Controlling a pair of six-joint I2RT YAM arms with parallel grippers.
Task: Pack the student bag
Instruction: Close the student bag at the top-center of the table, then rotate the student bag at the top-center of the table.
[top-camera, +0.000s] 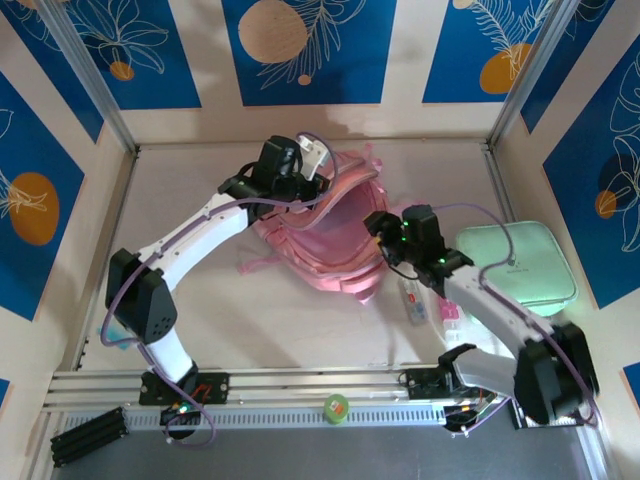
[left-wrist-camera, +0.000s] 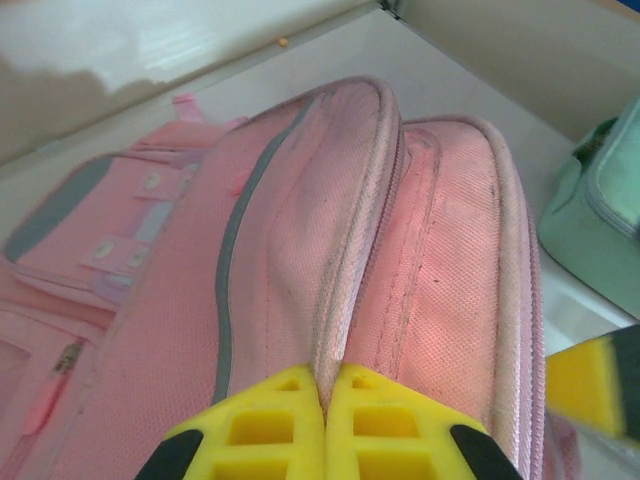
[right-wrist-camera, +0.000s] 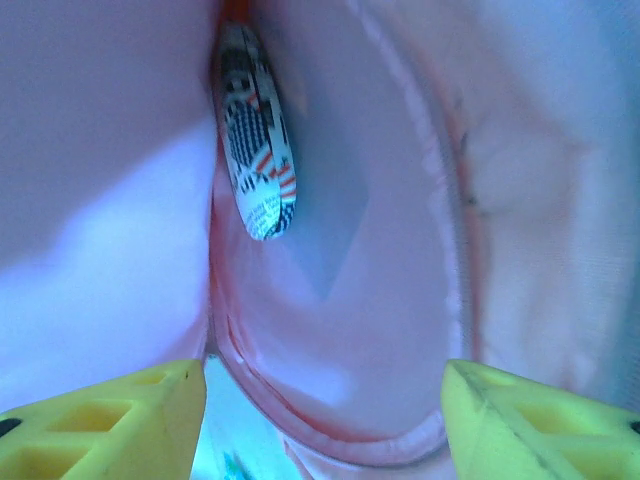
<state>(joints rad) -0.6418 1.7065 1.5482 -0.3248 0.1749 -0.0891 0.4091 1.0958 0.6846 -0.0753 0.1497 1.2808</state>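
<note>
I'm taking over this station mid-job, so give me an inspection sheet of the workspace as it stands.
Surface: pale table, walled on three sides.
Job's things: pink backpack lies with its mouth open; a patterned item sits inside.
Clutter: mint case to the right of the backpack; small items beside the right arm; green roll on the front rail.
Grippers: left gripper shut, pinching the backpack's rim; right gripper open at its mouth.
Cables: purple cable looped along each arm.
Surroundings: blue and cream patterned walls.
</note>
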